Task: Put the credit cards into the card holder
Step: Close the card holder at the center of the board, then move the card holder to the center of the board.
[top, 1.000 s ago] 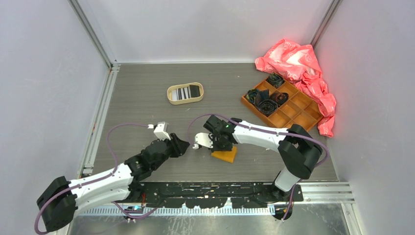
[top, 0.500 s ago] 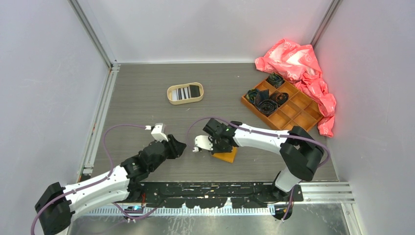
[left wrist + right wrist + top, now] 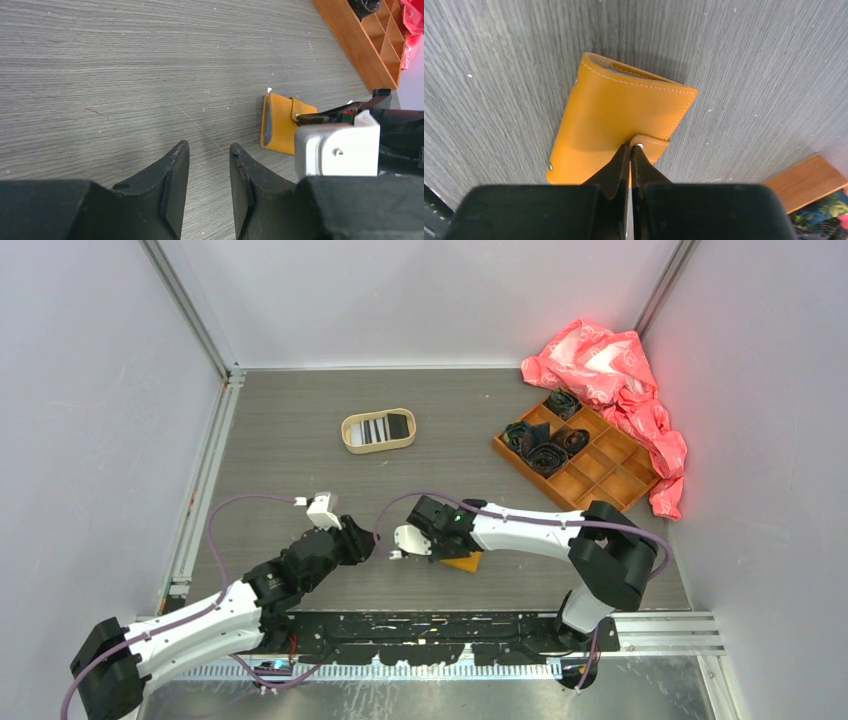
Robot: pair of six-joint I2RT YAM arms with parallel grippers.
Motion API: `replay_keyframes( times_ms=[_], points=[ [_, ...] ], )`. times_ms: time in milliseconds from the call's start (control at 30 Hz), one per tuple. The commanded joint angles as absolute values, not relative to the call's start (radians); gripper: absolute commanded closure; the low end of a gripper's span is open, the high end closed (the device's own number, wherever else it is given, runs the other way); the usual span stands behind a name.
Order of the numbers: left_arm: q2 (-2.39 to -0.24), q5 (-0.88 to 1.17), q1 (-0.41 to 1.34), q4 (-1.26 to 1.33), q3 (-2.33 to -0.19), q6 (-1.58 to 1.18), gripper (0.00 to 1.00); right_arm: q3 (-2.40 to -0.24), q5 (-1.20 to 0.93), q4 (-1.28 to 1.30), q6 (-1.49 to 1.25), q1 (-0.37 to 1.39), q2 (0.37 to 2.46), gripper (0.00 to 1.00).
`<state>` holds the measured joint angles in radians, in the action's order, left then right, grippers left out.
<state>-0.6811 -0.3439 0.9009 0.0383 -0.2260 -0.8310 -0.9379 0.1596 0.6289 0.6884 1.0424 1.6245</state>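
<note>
The orange-tan card holder [image 3: 464, 562] lies shut on the table, and a pale card edge [image 3: 267, 126] shows in its open side. My right gripper [image 3: 630, 146] is shut, with its tips down on the holder's cover [image 3: 614, 115] right at the snap tab [image 3: 651, 143]. I see nothing between its fingers. My left gripper [image 3: 209, 147] hovers open and empty a short way left of the holder [image 3: 282, 125]. A striped card [image 3: 372, 430] and a black card [image 3: 399, 426] lie in the oval tan tray [image 3: 347, 436] at the back.
An orange compartmented box [image 3: 600, 480] holding dark rolled items stands at the right. Crumpled pink plastic [image 3: 610, 370] lies behind and beside it. Grey walls close in the table on three sides.
My right gripper has turned slightly on the card holder, staying shut. The left arm has barely moved, its opening unchanged.
</note>
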Motion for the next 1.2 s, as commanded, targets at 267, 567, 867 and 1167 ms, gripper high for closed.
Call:
replay_keyframes(
  times_ms=[267,567,867,1167],
  points=[
    [-0.825,-0.138,0.896,0.325,-0.209,-0.782,0.45,-1.011,-0.415,0.729,0.543,0.703,1.412,0.36],
    [-0.939,-0.149,0.789,0.095,-0.355,-0.763,0.39,-0.881,-0.378,0.830,0.817,0.554,1.324,0.39],
    [-1.017,0.115,0.366,0.161,-0.407,-0.825,0.36,-0.838,-0.215,0.723,0.778,0.612,1.475,0.46],
    [-0.944,0.099,0.227,0.024,-0.460,-0.806,0.35,-1.003,-0.222,0.522,0.451,0.855,1.636,0.45]
  ],
)
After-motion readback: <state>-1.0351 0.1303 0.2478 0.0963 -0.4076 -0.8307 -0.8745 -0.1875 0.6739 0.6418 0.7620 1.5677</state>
